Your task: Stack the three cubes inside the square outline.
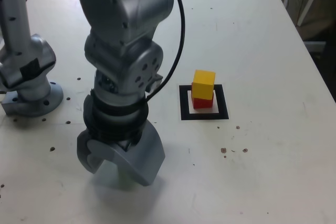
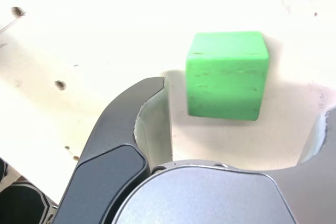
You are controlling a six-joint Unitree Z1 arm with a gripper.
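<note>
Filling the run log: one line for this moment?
gripper: open, around green cube, not gripping | yellow cube on red cube in square outline | green unstacked

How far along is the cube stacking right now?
Done: the yellow cube sits on the red cube inside the square outline. In hand: the gripper is open and low over the table, the green cube between its jaws, not yet gripped. Left: grasp it and set it on top.
</note>
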